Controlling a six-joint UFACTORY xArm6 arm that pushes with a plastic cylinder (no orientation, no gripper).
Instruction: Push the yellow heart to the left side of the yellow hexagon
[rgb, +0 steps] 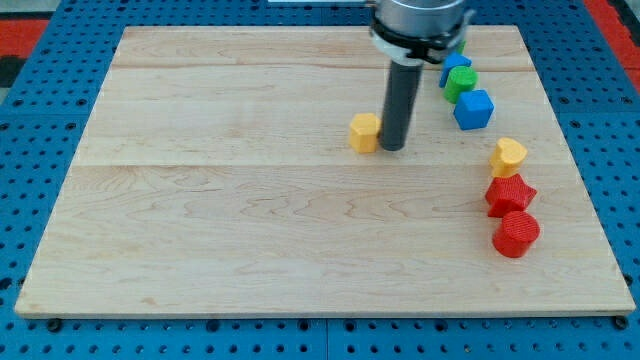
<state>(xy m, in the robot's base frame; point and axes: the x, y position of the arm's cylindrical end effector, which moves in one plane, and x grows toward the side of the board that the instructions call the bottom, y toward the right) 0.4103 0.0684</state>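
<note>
The yellow hexagon (364, 131) sits near the middle of the wooden board (200, 200), a little above centre. My tip (392, 147) stands right beside its right side, touching or nearly touching it. The yellow heart (507, 156) lies far to the view's right, near the board's right edge, well apart from my tip and from the hexagon.
A red star (510, 194) and a red cylinder-like block (516, 233) lie just below the heart. A blue cube (473, 108), a green block (461, 82) and another blue block (456, 66) cluster at the upper right, next to the arm.
</note>
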